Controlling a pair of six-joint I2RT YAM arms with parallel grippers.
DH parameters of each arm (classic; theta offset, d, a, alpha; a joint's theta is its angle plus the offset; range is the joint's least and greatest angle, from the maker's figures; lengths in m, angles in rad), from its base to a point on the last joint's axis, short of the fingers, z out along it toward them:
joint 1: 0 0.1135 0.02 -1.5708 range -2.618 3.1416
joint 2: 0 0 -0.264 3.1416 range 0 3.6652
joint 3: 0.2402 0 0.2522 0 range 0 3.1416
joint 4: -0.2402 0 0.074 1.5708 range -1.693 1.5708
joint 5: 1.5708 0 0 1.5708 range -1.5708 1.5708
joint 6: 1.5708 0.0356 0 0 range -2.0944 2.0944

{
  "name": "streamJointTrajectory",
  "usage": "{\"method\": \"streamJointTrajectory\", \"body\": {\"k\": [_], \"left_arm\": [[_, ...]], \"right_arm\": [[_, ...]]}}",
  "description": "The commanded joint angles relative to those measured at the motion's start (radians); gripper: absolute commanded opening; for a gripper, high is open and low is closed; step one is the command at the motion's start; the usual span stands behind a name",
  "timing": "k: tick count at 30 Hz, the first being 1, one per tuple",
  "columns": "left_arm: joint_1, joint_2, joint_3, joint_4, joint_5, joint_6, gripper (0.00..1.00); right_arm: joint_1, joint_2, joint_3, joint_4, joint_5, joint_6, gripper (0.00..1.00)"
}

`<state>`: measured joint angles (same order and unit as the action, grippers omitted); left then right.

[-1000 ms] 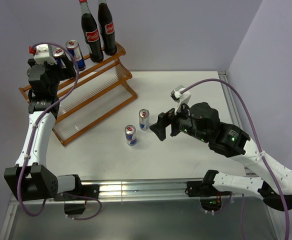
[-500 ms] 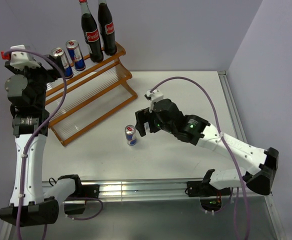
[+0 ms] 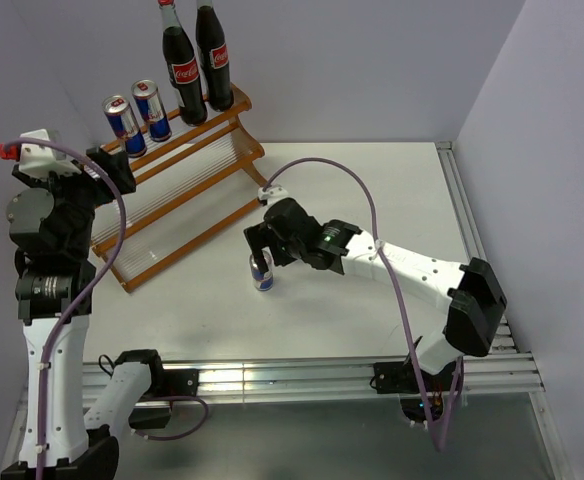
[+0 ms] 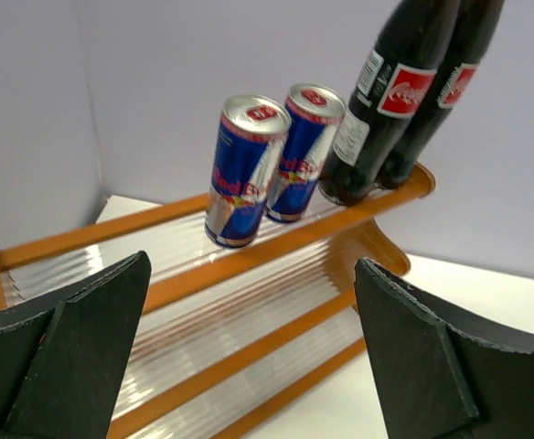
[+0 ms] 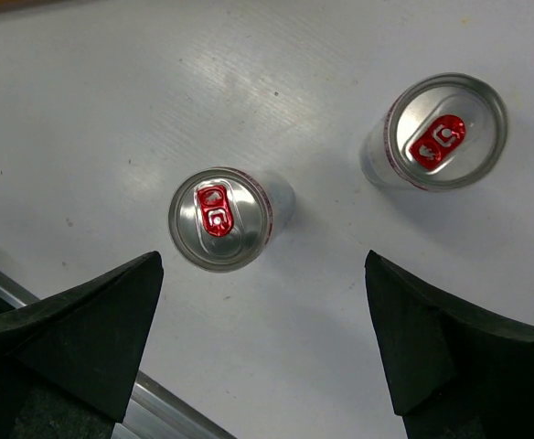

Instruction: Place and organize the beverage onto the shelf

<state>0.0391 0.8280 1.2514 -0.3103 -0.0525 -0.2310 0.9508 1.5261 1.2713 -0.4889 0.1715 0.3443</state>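
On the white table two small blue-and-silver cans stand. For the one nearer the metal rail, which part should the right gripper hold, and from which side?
Probably its round side wall, taken from above: the small blue-and-silver can stands upright, lid towards the open right gripper, with bare table on both sides. The second can stands apart, so a finger should fit between.

**Four drinks racked, two cans loose**

The shelf (image 3: 177, 195), orange-brown rails with clear ribbed panels, sits slanted at the far left corner of the counter (image 3: 372, 180). On its top tier two dark cola bottles (image 3: 182, 70) with red labels stand side by side at the right end, with two blue-and-silver cans (image 3: 153, 110) upright just to their left. Two loose cans (image 5: 219, 218) stand upright and apart near the counter's middle, silver tops with red tabs.
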Motion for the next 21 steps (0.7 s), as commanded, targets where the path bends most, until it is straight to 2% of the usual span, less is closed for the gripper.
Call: {"method": "streamJointTrajectory", "body": {"k": [1, 9, 15, 18, 21], "left_arm": [[-0.03, -0.02, -0.033, -0.015, 0.01, -0.001, 1.0], [-0.151, 0.019, -0.076, -0.058, -0.033, 0.03, 1.0], [-0.183, 0.042, -0.106, -0.056, -0.043, 0.039, 1.0], [-0.192, 0.054, -0.115, -0.059, -0.033, 0.042, 1.0], [-0.203, 0.068, -0.122, -0.058, -0.009, 0.047, 1.0]], "right_arm": [[-0.001, 0.029, 0.065, 0.044, -0.013, 0.004, 0.98], [0.016, 0.146, 0.128, 0.024, -0.035, -0.022, 0.96], [0.039, 0.224, 0.169, -0.005, 0.009, -0.039, 0.91], [0.052, 0.253, 0.189, -0.023, 0.04, -0.051, 0.82], [0.06, 0.256, 0.191, -0.03, 0.066, -0.057, 0.67]]}}
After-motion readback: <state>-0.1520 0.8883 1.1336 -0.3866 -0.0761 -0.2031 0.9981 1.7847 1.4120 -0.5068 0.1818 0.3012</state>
